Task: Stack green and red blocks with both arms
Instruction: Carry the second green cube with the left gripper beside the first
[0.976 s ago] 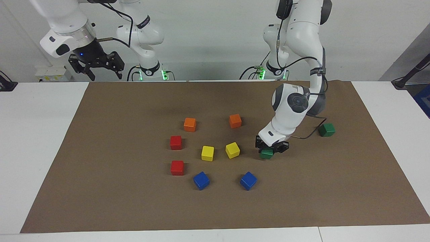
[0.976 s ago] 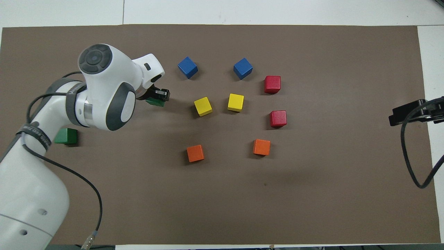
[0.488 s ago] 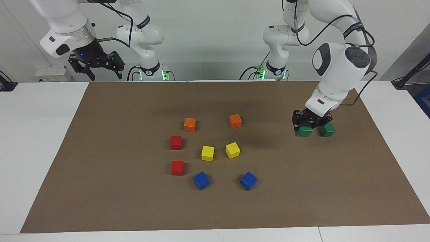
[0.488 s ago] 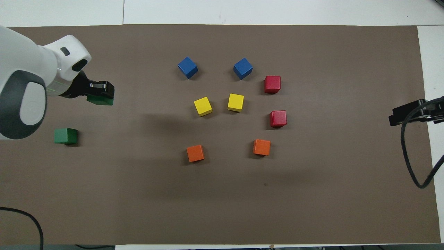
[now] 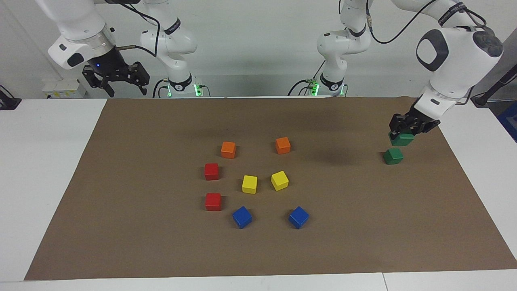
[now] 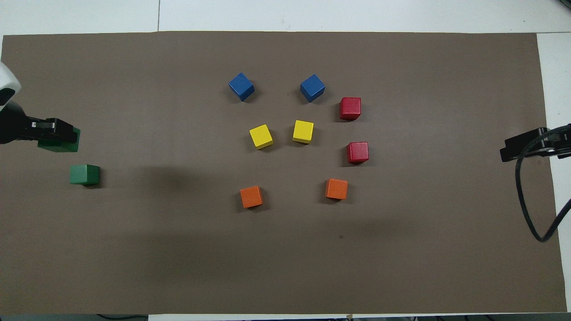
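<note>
One green block [image 5: 401, 139] held in left fingers [image 5: 405, 126].

The left arm reaches out from its base with its elbow high and its wrist angled down toward its own end of the counter [image 5: 464, 169]. Its left hand [image 5: 408, 130] hangs raised above the counter, clamped on a green block [image 5: 401, 139]. The right arm waits folded back near its base, its right hand [image 5: 115, 79] up in the air with fingers spread apart.
</note>
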Controlling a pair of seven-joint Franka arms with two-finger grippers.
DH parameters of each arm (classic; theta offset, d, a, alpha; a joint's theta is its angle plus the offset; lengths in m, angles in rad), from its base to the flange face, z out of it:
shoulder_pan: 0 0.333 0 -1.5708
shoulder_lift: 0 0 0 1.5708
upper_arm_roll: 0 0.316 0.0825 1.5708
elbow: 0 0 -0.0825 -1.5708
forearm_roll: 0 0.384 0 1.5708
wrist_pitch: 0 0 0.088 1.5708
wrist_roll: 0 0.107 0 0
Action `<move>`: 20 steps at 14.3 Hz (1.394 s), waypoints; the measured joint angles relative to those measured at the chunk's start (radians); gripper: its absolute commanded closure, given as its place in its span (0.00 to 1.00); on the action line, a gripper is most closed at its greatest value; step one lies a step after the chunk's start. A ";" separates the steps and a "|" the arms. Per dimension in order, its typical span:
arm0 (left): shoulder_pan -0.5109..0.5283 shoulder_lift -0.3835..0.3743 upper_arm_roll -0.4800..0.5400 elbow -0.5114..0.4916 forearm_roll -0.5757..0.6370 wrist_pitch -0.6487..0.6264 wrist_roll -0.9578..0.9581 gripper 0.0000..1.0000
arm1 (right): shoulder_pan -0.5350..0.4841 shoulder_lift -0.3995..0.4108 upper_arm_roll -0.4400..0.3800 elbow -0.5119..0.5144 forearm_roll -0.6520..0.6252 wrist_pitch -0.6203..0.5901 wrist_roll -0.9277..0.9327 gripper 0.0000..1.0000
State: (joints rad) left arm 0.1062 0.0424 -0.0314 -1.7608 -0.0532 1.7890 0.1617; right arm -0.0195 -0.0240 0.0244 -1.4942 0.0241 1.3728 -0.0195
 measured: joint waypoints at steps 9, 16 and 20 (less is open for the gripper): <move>0.109 -0.079 -0.001 -0.335 0.035 0.293 0.014 1.00 | 0.000 0.000 0.000 0.000 0.000 0.000 0.000 0.00; 0.117 -0.025 -0.001 -0.423 0.035 0.476 0.014 1.00 | 0.000 0.000 0.000 0.000 0.000 0.000 0.000 0.00; 0.127 0.025 -0.002 -0.425 0.035 0.535 0.014 1.00 | 0.000 0.000 0.000 0.000 0.000 0.000 0.000 0.00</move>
State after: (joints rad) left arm 0.2332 0.0676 -0.0330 -2.1853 -0.0183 2.3242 0.1753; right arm -0.0194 -0.0240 0.0244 -1.4942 0.0241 1.3728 -0.0195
